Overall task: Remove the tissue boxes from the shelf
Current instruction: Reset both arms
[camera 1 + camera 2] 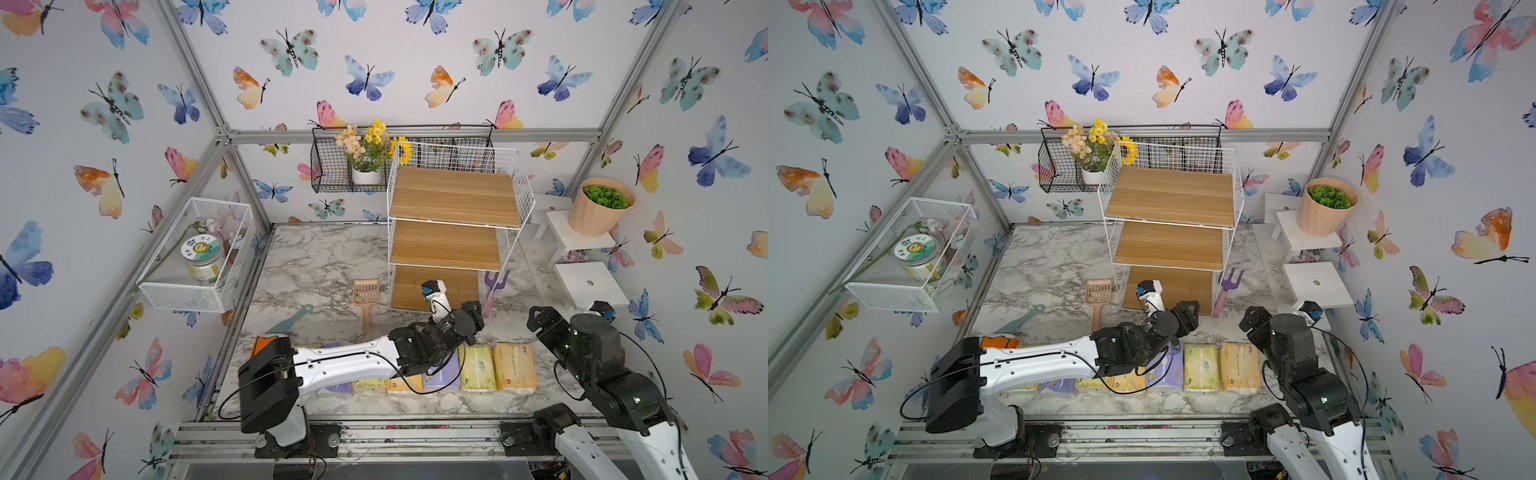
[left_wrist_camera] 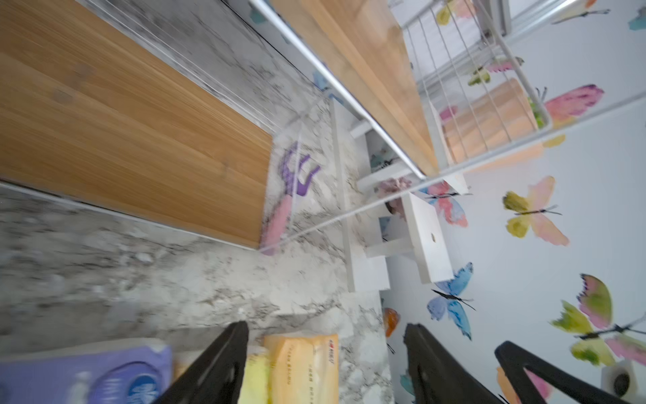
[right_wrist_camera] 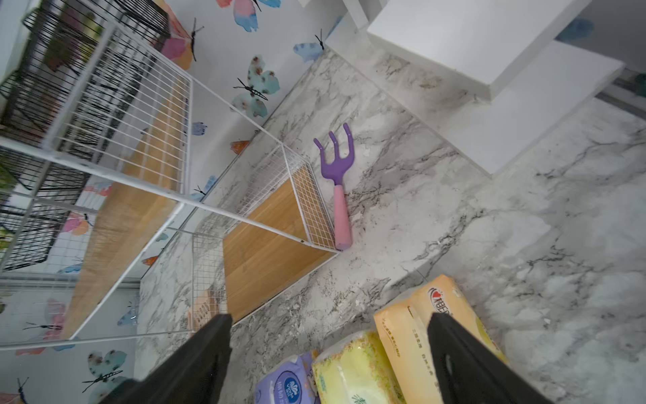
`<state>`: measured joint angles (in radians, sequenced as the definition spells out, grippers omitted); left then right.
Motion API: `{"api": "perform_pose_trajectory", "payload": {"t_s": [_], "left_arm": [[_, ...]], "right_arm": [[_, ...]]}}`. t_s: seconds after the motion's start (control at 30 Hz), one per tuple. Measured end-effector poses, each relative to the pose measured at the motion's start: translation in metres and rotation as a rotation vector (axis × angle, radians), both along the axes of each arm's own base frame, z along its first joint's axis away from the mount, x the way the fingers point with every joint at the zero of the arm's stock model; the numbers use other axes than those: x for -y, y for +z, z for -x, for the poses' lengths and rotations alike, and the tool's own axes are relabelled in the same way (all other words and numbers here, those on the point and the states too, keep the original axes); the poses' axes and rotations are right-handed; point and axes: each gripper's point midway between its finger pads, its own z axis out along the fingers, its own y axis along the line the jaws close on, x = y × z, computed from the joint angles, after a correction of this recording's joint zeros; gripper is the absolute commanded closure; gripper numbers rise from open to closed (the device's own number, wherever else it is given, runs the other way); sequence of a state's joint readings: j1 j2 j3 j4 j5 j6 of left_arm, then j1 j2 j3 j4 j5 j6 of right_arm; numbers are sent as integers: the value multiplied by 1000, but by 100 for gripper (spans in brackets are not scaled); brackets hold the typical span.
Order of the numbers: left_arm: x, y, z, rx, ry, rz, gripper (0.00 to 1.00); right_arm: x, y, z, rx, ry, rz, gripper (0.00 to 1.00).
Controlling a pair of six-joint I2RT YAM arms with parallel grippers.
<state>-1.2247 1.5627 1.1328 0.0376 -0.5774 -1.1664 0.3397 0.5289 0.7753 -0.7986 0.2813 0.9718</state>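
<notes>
The shelf (image 1: 455,195) stands bare at centre frame. Below it, tissue packs (image 1: 478,368) line up, long axes shelfward, nearest the left gripper (image 1: 471,318), released and empty like the right gripper (image 1: 540,320).

- Both top views: bright, even, diffuse light; faint soft shadows on the table (image 1: 316,266).
- Left wrist view: blurred mainly on the left; shelf (image 2: 105,122) grain smeared.
- Right wrist view: sharper centre; right pincer (image 3: 330,316) soft; edges stretched.

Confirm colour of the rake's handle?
The rake handle is pink; clearest in the right wrist view.
</notes>
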Motion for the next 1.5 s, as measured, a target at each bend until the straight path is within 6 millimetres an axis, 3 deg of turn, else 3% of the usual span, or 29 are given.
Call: {"api": "perform_pose_trajectory", "payload": {"t_s": [0.2,0.43,0.67,0.8,1.13,1.5], "left_arm": [[-130,-26,-28,33,240,-192,11],[-265,-33,-59,53,473,-324,1],[-354,-44,-87,46,573,-471,1],[-403,-58,-90,45,633,-556,1],[-459,-79,-91,74,642,-636,1],[-460,-94,-87,172,580,-737,1]], "right_arm": [[1,-54,-22,-90,-16,92,2],[2,-73,-68,-103,19,250,0],[56,-86,-111,-76,-48,397,2],[57,-108,-125,-55,37,515,0],[45,-128,-142,104,143,627,0],[27,-125,-157,300,219,681,1]]}}
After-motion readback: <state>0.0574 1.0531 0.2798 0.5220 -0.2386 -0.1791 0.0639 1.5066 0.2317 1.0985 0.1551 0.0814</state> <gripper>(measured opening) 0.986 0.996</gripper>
